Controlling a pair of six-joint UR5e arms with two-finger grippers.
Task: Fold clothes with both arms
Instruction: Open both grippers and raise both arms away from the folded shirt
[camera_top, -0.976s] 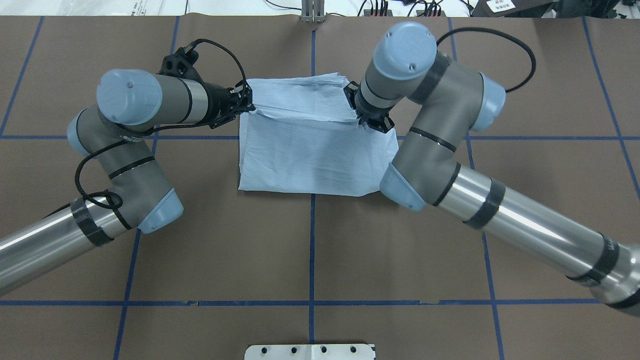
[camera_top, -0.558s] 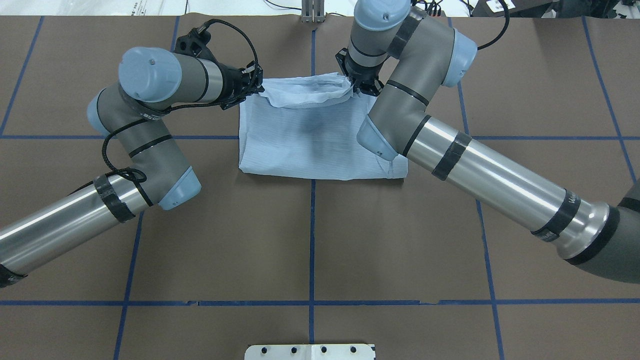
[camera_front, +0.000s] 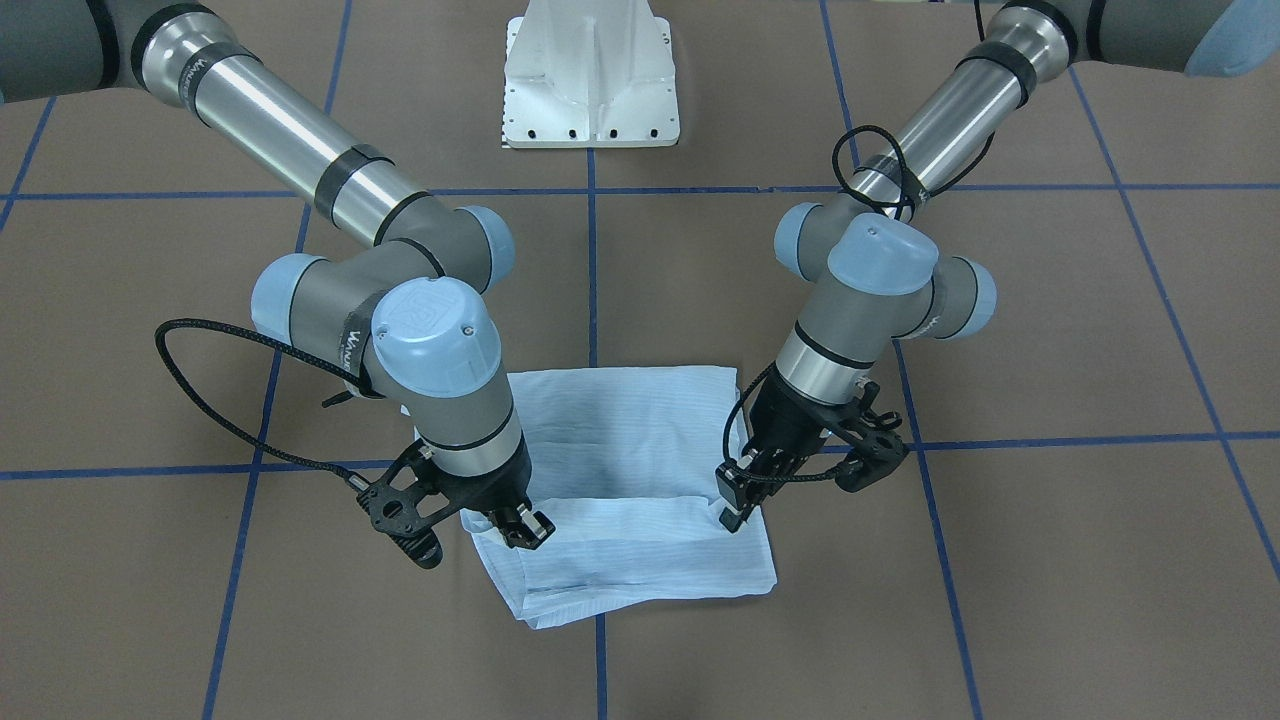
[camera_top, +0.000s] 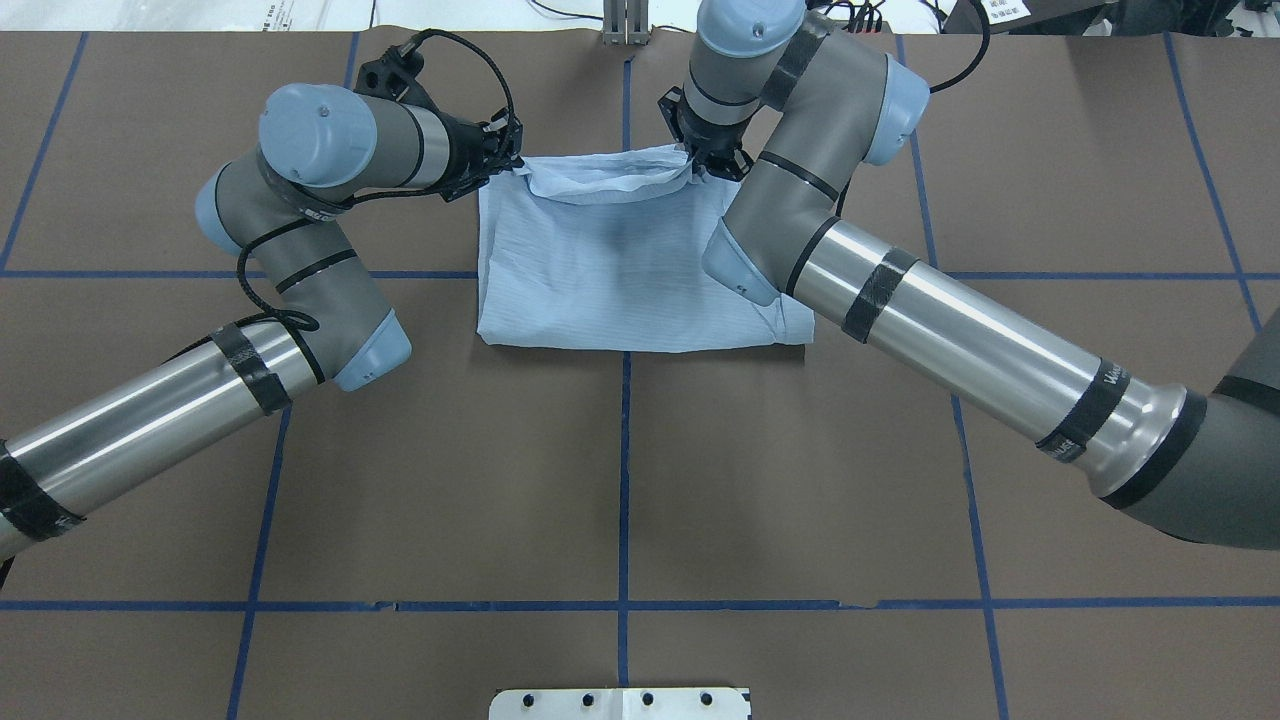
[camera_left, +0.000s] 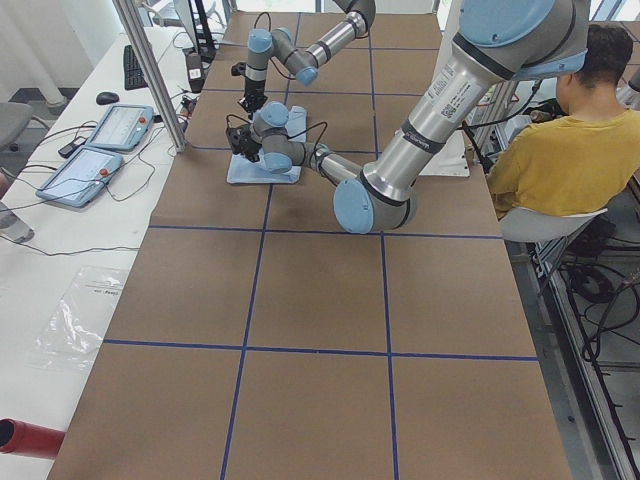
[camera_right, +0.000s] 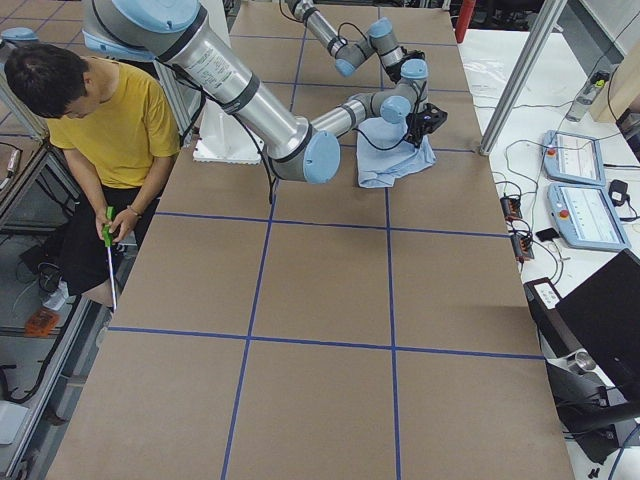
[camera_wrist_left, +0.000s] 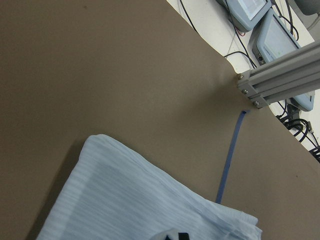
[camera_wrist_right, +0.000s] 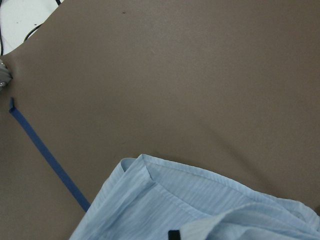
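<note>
Light blue striped shirt (camera_top: 620, 280) lies folded rectangular, far edge raised.

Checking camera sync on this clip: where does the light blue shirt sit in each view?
Front-facing: light blue shirt, lower centre.
Overhead: upper centre.
Exterior left: far, upper left.
Exterior right: far, upper right of centre.
Left wrist: along the bottom edge.
Right wrist: along the bottom edge.
Shared landmark: the blue tape line running under the shirt.

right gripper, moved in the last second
Yes. The right gripper, holding the shirt, moved away from the robot, from beside the crosswise blue line toward the table's far edge.
</note>
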